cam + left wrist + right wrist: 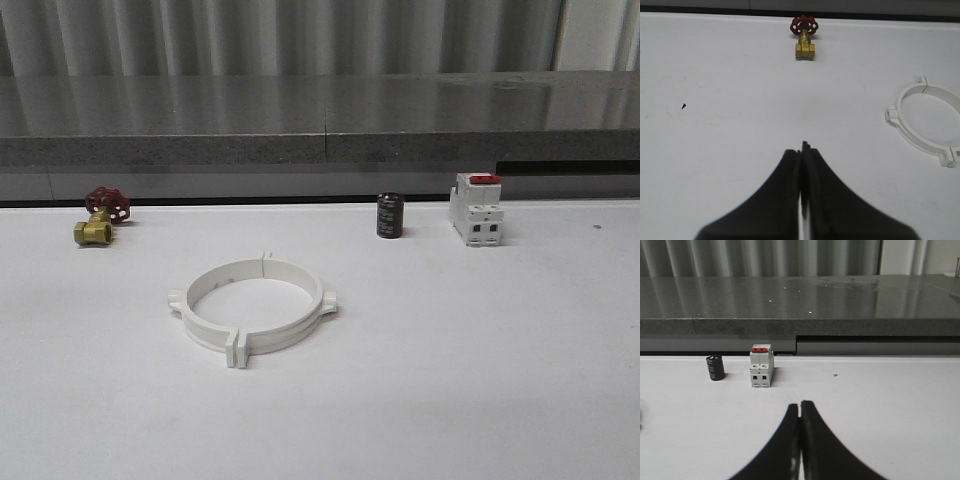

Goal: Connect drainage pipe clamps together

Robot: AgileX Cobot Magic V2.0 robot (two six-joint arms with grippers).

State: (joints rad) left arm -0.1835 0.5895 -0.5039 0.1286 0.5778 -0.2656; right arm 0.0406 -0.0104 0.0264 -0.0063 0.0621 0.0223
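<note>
While both arms are holding back from the work, the pipe clamps point(252, 308) are lying flat on the white surface point(480, 360), nearer the camera than the brass valve point(98, 218) and off toward the capacitor point(390, 215) side of it. In the left wrist view the left gripper point(802, 150) is sitting with its fingers point(785, 190) pressed together, holding nothing, and the clamps point(927, 122) are lying well off to one side of the fingers. The right gripper point(800, 407) is likewise closed and empty, facing the breaker point(761, 366). On that showing, the left arm is judged the nearer.

The two white half-rings are appearing as one full, wide, flat ring, with paired tabs meeting at the near and far seams and single tabs jutting at the sides. Whether the seams are fully latched cannot be told, though the join looks largely complete.
</note>
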